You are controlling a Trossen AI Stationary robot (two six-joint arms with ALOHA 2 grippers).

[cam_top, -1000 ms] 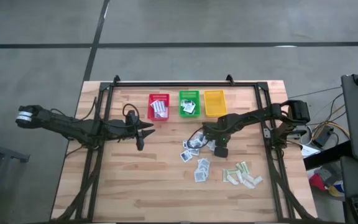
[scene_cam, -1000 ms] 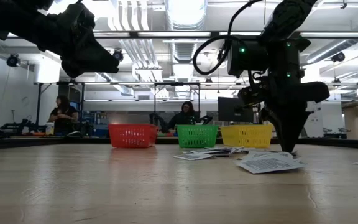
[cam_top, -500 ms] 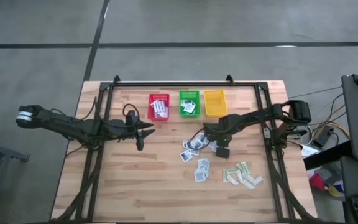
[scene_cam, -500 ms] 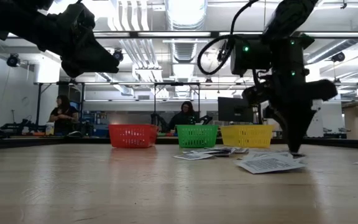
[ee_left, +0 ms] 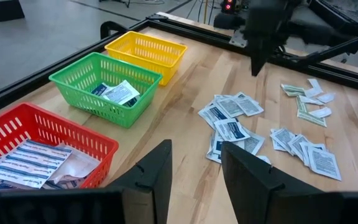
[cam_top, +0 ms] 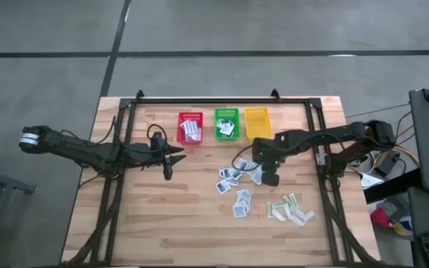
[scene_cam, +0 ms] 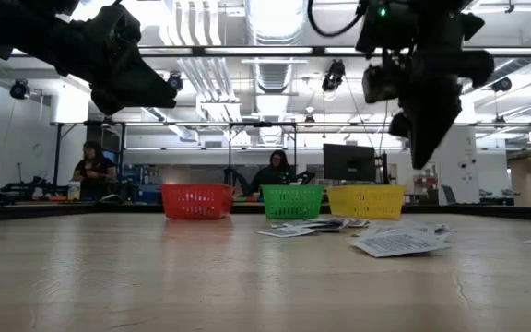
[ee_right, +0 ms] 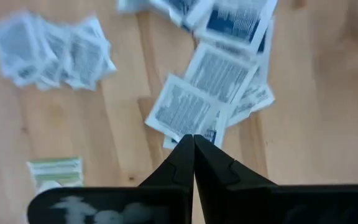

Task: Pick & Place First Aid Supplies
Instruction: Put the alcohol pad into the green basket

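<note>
The first aid supplies lie loose on the table. White-blue oblong packets (cam_top: 233, 177) (ee_left: 229, 121) lie mid-table, small square ones (cam_top: 240, 202) nearer, and pale green-beige strips (cam_top: 290, 210) (ee_left: 304, 99) toward the right. My right gripper (cam_top: 272, 177) (scene_cam: 419, 162) (ee_right: 193, 139) hangs shut, pointing down, well above the oblong packets (ee_right: 188, 109), with nothing between its fingers. My left gripper (cam_top: 173, 158) (ee_left: 194, 163) waits open above the table's left half, facing the baskets.
A red basket (cam_top: 190, 128), a green basket (cam_top: 226, 123) and a yellow basket (cam_top: 257, 123) stand in a row at the far edge. The red and green ones hold packets. A black frame (cam_top: 214, 99) runs round the table. People sit in the room beyond.
My right gripper has risen straight up from the packet pile, shifting slightly toward the table's right edge, its fingers still pointing down. The packets lie on the table as before. No packet shows as lifted with it.
</note>
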